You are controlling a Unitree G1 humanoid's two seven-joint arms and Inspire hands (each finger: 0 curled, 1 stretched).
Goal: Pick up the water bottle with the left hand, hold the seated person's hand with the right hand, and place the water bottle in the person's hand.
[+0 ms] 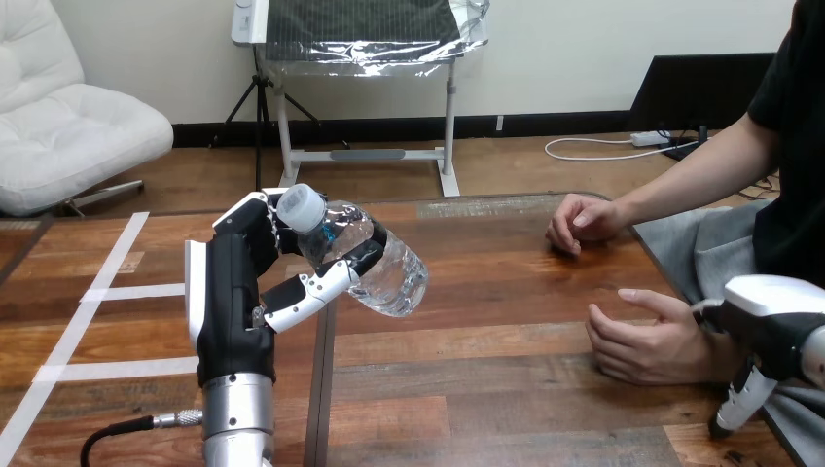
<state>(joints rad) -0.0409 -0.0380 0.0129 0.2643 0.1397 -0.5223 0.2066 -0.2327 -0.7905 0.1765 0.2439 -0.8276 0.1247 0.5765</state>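
The left hand's fingers (258, 222) curl over the neck end of the water bottle (375, 261). Its thumb (311, 292) presses across the bottle's near side, so the bottle is clamped between them. The bottle is clear with a white cap (302, 206) and lies tilted, cap toward 10 o'clock and base toward 4 o'clock. It is lifted clear of the wooden table (486, 389). The left hand (229, 302) stands upright below and to the 8 o'clock side of the bottle, with its white back shell facing 9 o'clock. Its silver forearm (238, 418) rises from the bottom edge at 6 o'clock.

Between 3 and 4 o'clock from the bottle, and well apart from it, the person's nearer hand (647, 341) rests at the table's right edge. Its palm is turned toward 12 o'clock and its fingers are loosely bent. The right hand (773, 316) sits just at the 3 o'clock side of that hand, at the person's wrist. It is touching or nearly touching the wrist. It is open, but I cannot tell whether it grips the wrist.

Farther off, between 2 and 3 o'clock from the bottle, the person's other hand (584, 222) lies loosely curled on the table near its far edge. White tape lines (107, 292) cross the table's surface out at 9 o'clock from the left hand.
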